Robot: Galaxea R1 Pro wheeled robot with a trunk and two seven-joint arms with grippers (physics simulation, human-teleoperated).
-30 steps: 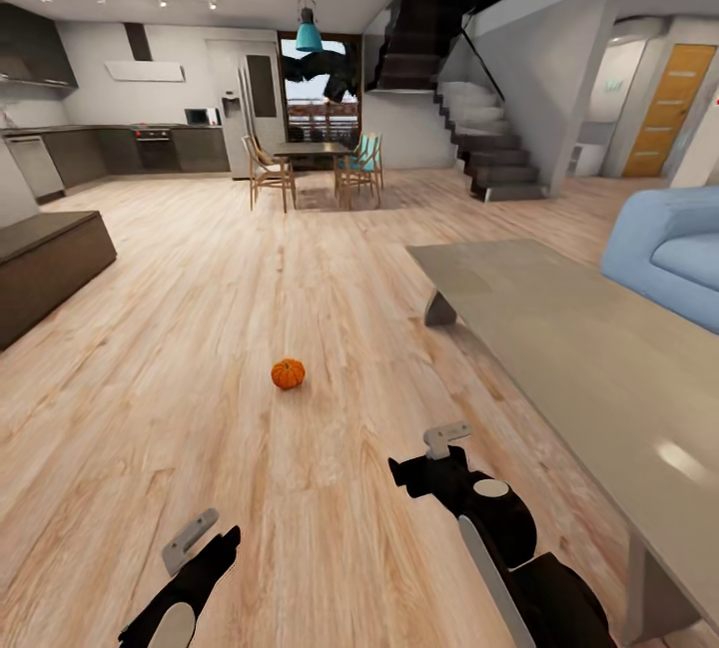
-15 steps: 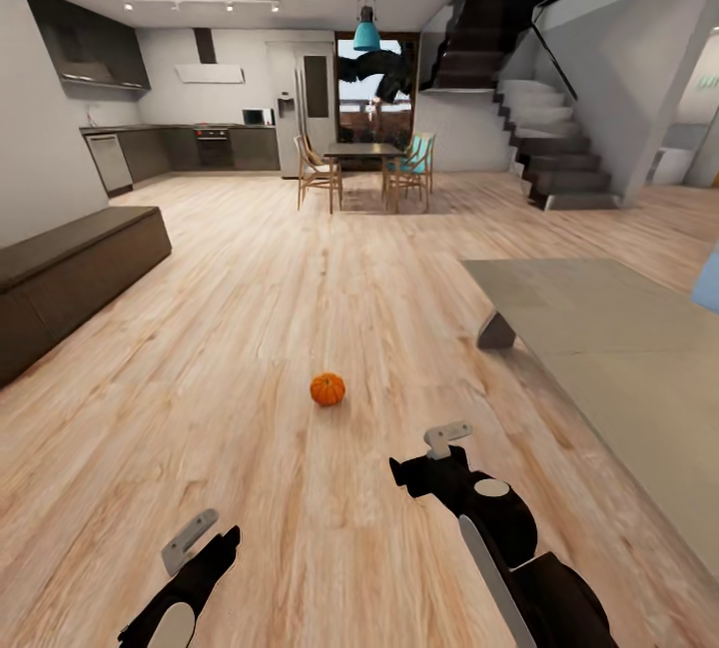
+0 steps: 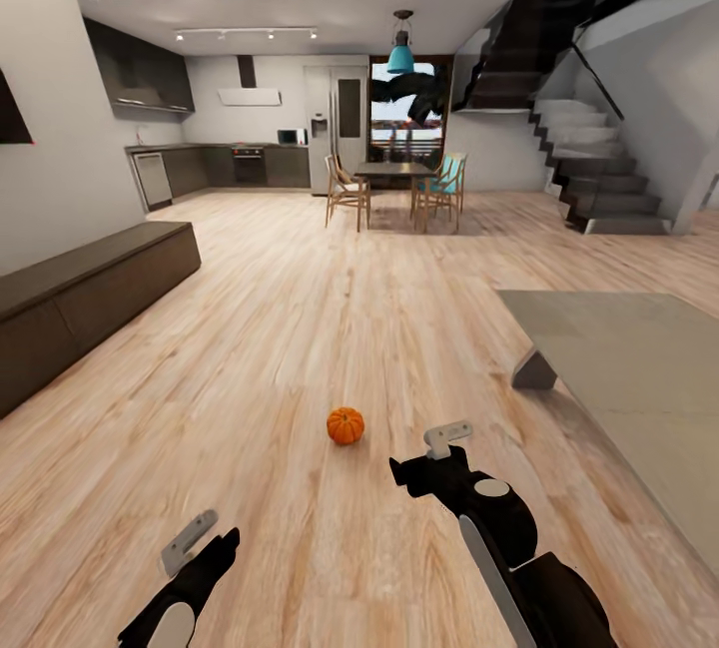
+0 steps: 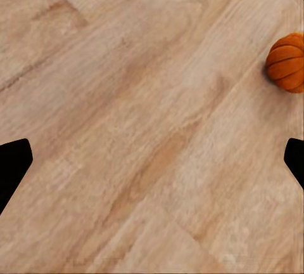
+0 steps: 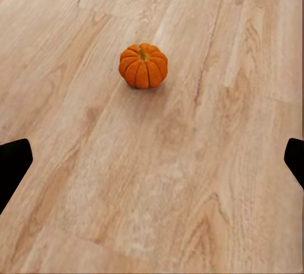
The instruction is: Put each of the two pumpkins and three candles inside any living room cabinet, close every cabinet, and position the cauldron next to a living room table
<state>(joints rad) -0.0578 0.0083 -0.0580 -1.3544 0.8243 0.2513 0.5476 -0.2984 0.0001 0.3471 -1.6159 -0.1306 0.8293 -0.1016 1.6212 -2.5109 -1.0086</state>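
pumpkin (image 3: 345, 425) — just ahead of right gripper (image 3: 439, 448)

Bare wood floor (image 3: 300, 328) surrounds the pumpkin (image 3: 346, 424) on every side, so it is open to approach from above and all around. The coffee table (image 3: 639, 378) stands to the right, its slanted leg (image 3: 536, 369) well apart from the pumpkin. The dark-brown cabinet (image 3: 90, 294) lines the left wall, far off.

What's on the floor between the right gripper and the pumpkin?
Nothing but bare wood floor: the right wrist view shows plain planks between the right gripper and the pumpkin, and the head view agrees.
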